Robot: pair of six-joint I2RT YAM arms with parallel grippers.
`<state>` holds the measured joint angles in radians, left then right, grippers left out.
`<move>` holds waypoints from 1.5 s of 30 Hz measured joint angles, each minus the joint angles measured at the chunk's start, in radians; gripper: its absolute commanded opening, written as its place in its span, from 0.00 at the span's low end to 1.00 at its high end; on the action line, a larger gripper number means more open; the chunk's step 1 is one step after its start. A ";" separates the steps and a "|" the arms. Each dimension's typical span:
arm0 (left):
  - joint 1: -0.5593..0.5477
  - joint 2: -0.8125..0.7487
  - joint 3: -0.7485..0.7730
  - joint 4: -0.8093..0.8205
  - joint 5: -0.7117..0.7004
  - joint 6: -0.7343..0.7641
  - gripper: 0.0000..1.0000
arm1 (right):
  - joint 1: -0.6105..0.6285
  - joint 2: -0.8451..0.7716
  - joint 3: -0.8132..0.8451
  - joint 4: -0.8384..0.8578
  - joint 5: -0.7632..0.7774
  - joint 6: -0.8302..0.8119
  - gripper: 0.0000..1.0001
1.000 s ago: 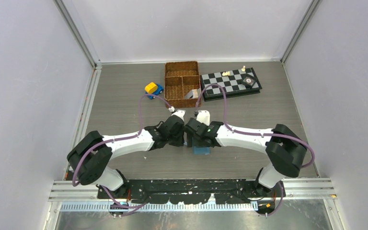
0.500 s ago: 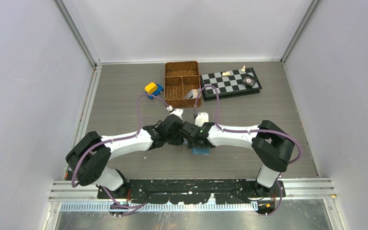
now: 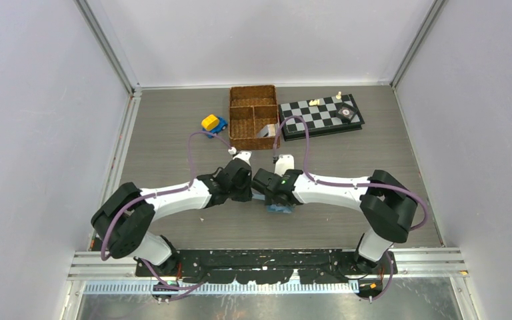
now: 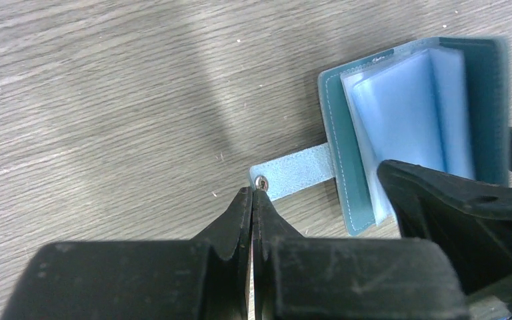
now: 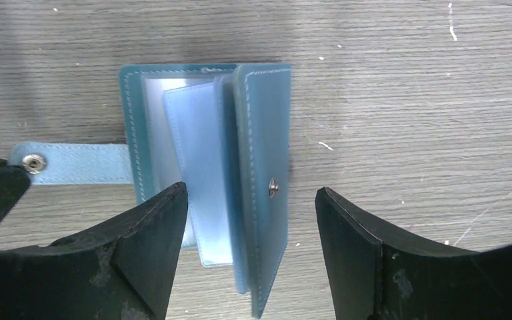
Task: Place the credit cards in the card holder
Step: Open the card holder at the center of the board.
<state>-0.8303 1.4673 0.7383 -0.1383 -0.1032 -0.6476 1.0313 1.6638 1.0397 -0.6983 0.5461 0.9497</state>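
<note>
On the grey wooden table (image 3: 173,133), between the two arms, the little blue card holder (image 5: 267,133) lies open, the left gripper (image 4: 252,195) squeezed tight together at its snap tab (image 4: 297,173), the right gripper (image 5: 250,193) spread wide around its lifted cover.

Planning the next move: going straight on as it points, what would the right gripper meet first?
Probably the card holder, its teal cover between the right gripper's open jaws; depth unclear.

Soft, even light; faint shadow on the grey wood-grain tabletop (image 4: 107,100); teal-blue folding card holder (image 4: 337,133) blurs toward three o'clock.
</note>
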 measured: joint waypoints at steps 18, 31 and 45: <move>0.047 0.000 -0.018 -0.003 -0.001 0.004 0.00 | -0.019 -0.096 -0.045 -0.079 0.029 0.000 0.75; 0.054 0.000 -0.018 -0.003 -0.001 0.009 0.00 | -0.157 -0.172 -0.169 -0.068 -0.023 -0.012 0.79; 0.054 -0.018 -0.036 0.003 0.029 0.028 0.00 | -0.227 -0.443 -0.198 -0.059 -0.113 -0.109 0.77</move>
<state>-0.7765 1.4498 0.7025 -0.1356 -0.0738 -0.6193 0.8047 1.2213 0.8421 -0.7574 0.4328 0.8402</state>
